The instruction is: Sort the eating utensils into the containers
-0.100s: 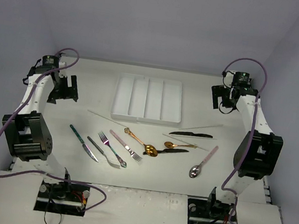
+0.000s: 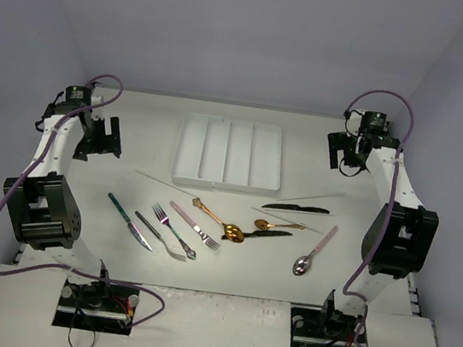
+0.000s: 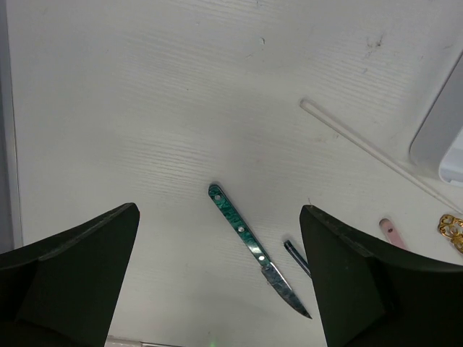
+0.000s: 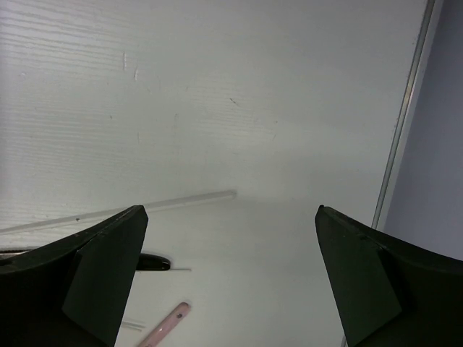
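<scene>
The eating utensils lie loose in the middle of the table. Among them are a teal-handled knife (image 2: 128, 220), a teal fork (image 2: 173, 233), a pink-handled fork (image 2: 194, 224), two gold spoons (image 2: 220, 222), a black knife (image 2: 296, 208), a pink-handled spoon (image 2: 315, 250) and thin pale chopsticks (image 2: 166, 181). Behind them sits the white tray (image 2: 185, 145) of long containers, with nothing in it. My left gripper (image 2: 103, 138) hangs open at the far left, high over the teal knife (image 3: 257, 249). My right gripper (image 2: 347, 151) hangs open at the far right, above a chopstick (image 4: 145, 206) and the pink handle (image 4: 163, 325).
Purple-grey walls close in the table on three sides. The table's right edge (image 4: 405, 116) runs close to my right gripper. A tray corner (image 3: 441, 137) and a chopstick (image 3: 376, 155) show in the left wrist view. Both arm bases stand at the near edge.
</scene>
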Robot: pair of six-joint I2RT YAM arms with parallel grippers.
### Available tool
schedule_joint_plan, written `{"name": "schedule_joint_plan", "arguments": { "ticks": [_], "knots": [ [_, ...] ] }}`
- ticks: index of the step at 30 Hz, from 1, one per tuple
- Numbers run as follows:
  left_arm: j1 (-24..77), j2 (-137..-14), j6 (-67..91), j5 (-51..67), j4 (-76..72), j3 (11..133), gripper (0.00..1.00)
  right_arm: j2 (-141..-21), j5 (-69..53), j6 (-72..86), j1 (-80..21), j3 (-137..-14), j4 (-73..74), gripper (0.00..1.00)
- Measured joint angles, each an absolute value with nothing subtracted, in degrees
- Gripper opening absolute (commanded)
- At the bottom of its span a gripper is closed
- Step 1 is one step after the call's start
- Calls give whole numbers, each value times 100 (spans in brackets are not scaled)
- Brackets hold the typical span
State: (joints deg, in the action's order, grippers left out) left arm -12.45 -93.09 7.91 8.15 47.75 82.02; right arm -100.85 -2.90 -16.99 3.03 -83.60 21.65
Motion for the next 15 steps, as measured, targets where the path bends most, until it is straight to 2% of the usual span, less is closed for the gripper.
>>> {"name": "schedule_joint_plan", "arguments": {
  "ticks": [9,15],
  "knots": [
    [-1245,-9201,-44,1574,4781,8173,90,-10030,-292,-1702,303,-8272,2165,100],
    [-1227,-8784,-1493,2384,4780,8157,90,-9957,-290,-1708,303,-8201,2168,100]
  ]
}}
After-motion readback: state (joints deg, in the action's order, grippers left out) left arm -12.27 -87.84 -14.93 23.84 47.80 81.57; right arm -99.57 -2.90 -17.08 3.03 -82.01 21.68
